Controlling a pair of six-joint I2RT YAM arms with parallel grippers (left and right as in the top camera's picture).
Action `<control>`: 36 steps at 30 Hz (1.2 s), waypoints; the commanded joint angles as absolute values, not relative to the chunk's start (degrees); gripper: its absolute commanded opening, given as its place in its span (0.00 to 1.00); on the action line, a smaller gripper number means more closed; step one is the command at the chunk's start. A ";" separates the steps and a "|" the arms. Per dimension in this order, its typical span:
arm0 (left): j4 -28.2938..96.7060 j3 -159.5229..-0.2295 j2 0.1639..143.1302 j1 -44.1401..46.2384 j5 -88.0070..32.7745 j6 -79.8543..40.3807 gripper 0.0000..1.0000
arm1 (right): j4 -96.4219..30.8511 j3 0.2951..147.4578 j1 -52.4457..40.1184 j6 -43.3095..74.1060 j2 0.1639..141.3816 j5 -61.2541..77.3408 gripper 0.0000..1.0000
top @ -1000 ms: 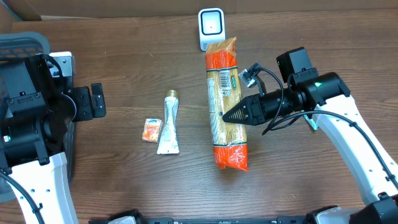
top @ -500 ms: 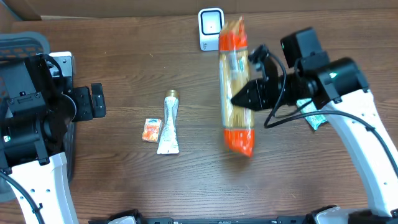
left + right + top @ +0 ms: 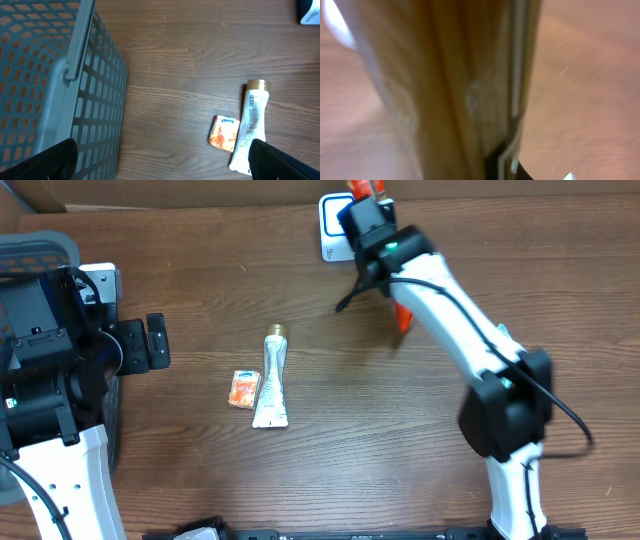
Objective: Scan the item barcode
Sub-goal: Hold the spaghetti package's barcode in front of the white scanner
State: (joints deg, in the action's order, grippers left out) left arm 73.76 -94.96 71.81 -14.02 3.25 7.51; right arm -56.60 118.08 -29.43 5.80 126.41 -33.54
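The long clear packet of spaghetti with orange ends (image 3: 401, 313) was held at the upper centre of the overhead frame. Its long axis ran up and down the picture, and its top end was just beside the white box-shaped barcode scanner (image 3: 331, 225). The right gripper (image 3: 368, 225) was pinched on its middle and hid most of it. The right wrist view showed blurred pasta with the table on both sides. The scanner lay just left of the packet, so the barcode face probably needed turning that way. The left gripper (image 3: 157, 343), spread and empty, sat well apart at the frame's left.
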 commanded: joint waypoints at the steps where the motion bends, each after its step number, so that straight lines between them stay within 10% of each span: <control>1: 73.67 -95.74 71.90 -14.24 2.98 8.16 1.00 | -46.52 121.19 -30.04 -6.87 126.34 -56.31 0.04; 16: 73.67 -95.74 71.90 -14.24 2.98 8.16 1.00 | -17.23 121.14 -30.04 -45.58 138.37 -52.66 0.04; 36: 73.67 -95.74 71.90 -14.24 2.98 8.16 1.00 | -8.29 121.14 -29.82 -54.06 141.58 -57.01 0.04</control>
